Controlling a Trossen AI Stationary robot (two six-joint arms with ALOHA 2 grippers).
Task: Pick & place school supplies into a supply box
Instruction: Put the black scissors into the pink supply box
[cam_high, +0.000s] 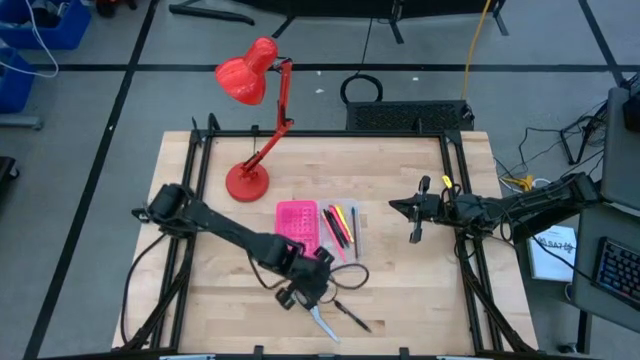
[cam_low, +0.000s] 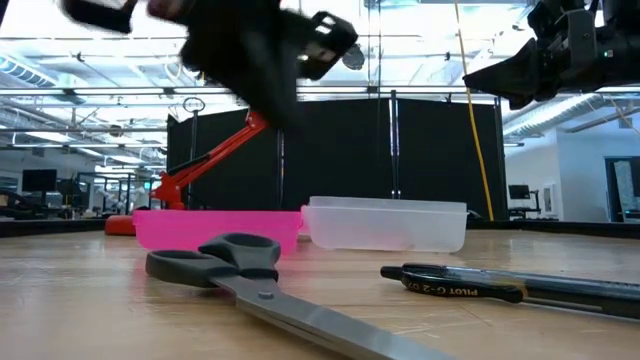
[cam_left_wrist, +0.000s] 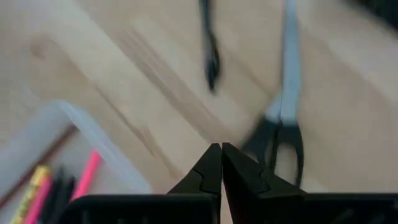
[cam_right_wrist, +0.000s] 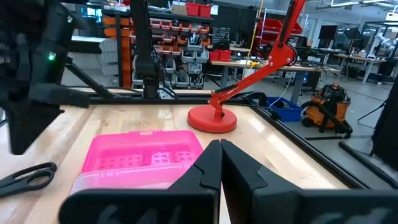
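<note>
The scissors (cam_high: 322, 322) lie flat near the table's near edge, black handles (cam_left_wrist: 277, 140) toward the box, silver blades pointing away from it. A black pen (cam_high: 355, 316) lies beside them, also on the wood. The supply box sits mid-table, its pink half (cam_high: 297, 224) joined to the clear tray (cam_high: 343, 230), which holds pink, yellow and dark pens (cam_left_wrist: 46, 186). My left gripper (cam_left_wrist: 221, 155) is shut and hovers above the wood between the tray and the scissors' handles. My right gripper (cam_right_wrist: 221, 150) is shut and raised, right of the box.
A red desk lamp (cam_high: 250, 120) stands on its round base (cam_high: 246, 181), on the far side of the box and to its left. A black frame rail (cam_high: 320, 133) runs along the table's edges. Bare wood (cam_high: 410, 290) lies right of the pen.
</note>
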